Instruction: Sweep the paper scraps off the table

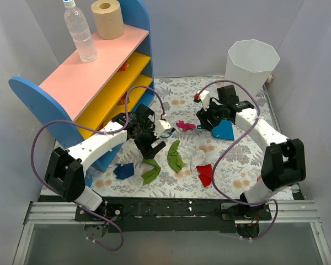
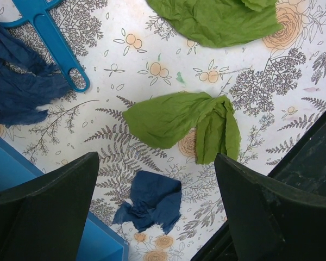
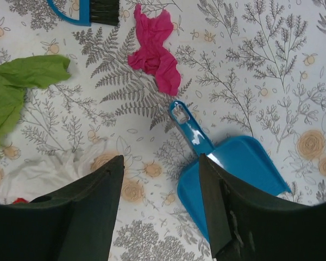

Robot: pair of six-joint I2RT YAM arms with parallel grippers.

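Hovering over the worktop point(image 1: 237, 165), the left gripper point(image 2: 157, 163) has its fingers wide apart, nothing between them. A green scrap point(image 2: 174, 119) and a navy scrap point(image 2: 152, 201) lie under the gap. The shelf point(image 2: 5, 163) crowds one finger, the dark front rail point(image 2: 315, 157) the other. The right gripper point(image 3: 160, 163) also has its fingers apart, one overlapping the dustpan point(image 3: 233, 168); a magenta scrap point(image 3: 155, 51) lies beyond. Only the top view shows the bin point(image 1: 251, 61) and the whole red scrap point(image 1: 205, 174).

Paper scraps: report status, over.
Left gripper open over green scrap. Right gripper open over blue dustpan handle. Paper scraps all on table, unswept. Hand brush loose beside magenta scrap.
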